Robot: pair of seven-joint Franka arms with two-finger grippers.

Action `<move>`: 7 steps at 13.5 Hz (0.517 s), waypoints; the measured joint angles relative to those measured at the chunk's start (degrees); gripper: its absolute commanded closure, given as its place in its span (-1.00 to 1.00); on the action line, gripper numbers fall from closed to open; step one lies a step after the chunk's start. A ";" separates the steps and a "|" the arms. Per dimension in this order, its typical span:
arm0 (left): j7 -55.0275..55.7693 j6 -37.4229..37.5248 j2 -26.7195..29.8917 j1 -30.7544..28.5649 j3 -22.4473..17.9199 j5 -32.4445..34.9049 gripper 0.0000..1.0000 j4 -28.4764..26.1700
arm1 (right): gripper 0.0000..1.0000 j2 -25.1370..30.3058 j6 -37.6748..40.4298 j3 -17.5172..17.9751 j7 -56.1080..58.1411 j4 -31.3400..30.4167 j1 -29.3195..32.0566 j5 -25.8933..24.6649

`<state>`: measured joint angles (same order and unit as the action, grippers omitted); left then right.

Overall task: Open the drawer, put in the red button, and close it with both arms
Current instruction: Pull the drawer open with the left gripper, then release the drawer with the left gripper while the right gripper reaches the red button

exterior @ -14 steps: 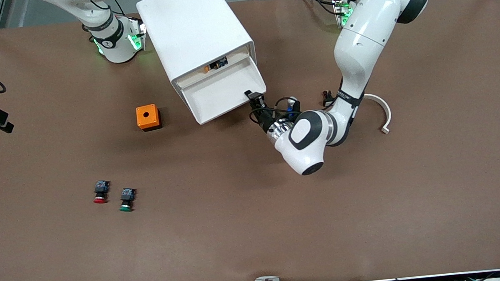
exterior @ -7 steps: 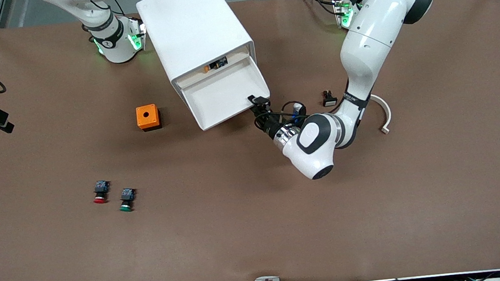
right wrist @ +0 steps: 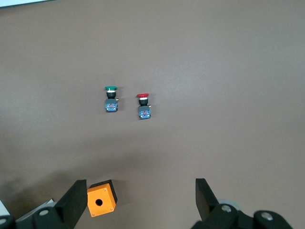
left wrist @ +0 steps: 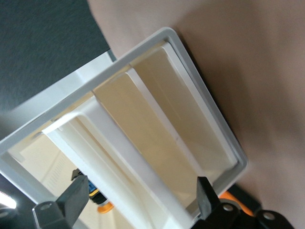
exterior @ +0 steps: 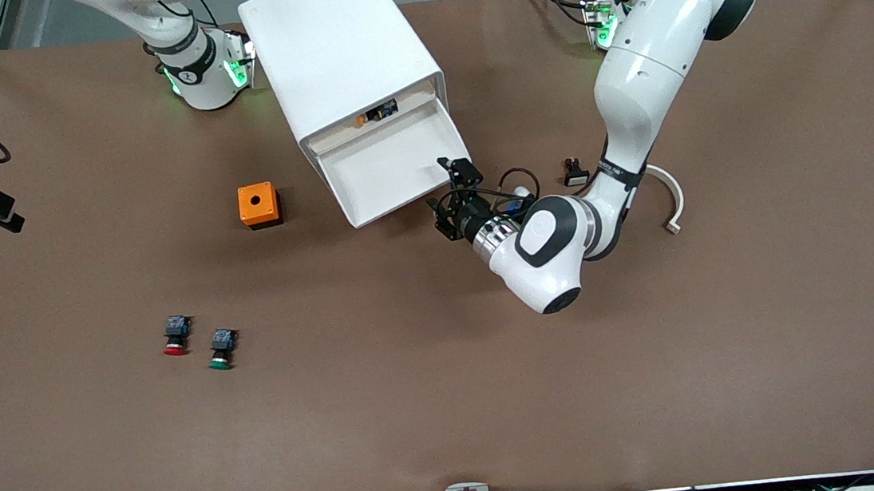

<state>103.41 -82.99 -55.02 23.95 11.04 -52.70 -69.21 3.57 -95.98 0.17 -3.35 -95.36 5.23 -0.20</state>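
The white cabinet (exterior: 338,54) stands near the robots' bases, and its drawer (exterior: 390,171) is pulled out toward the front camera. My left gripper (exterior: 454,198) is open at the drawer's front corner toward the left arm's end. In the left wrist view the drawer's front rim (left wrist: 209,143) runs between the spread fingers of the left gripper (left wrist: 140,198), which hold nothing. The red button (exterior: 173,337) lies on the table much nearer the front camera, beside a green one (exterior: 220,349). My right gripper (right wrist: 138,200) is open high over the table, looking down on the red button (right wrist: 143,106).
An orange box with a hole (exterior: 258,205) sits beside the drawer toward the right arm's end. A small black part (exterior: 574,174) and a white curved piece (exterior: 669,195) lie by the left arm. An orange and black item (exterior: 376,113) shows in the top drawer.
The left gripper drew the drawer out a little more, then opened and let go of its front. The right arm has not moved.
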 measured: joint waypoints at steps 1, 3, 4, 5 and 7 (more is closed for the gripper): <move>-2.55 0.01 0.22 -0.04 -0.04 0.00 -0.99 0.72 | -1.00 0.00 0.01 0.00 -0.01 0.00 0.00 0.00; -8.00 -0.09 0.74 -0.20 -0.39 0.00 -0.99 2.18 | -1.00 -0.04 0.05 0.00 -0.08 0.00 0.00 0.01; -10.33 -0.32 0.97 -0.46 -0.71 0.00 -0.99 3.09 | -1.00 -0.13 0.06 0.00 -0.11 -0.01 0.00 0.01; -12.41 -0.72 1.12 -0.74 -1.10 0.00 -0.99 4.04 | -1.00 -0.39 0.07 0.00 -0.13 -0.02 0.00 0.03; -18.22 -1.69 2.01 -1.08 -2.48 0.00 -0.99 5.53 | -1.00 -1.89 -0.10 0.04 -0.14 -0.09 0.00 0.31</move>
<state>85.19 -84.68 -53.00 22.87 8.56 -52.69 -63.69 1.68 -96.09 0.21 -3.49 -95.45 5.23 0.11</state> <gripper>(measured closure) 0.004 0.000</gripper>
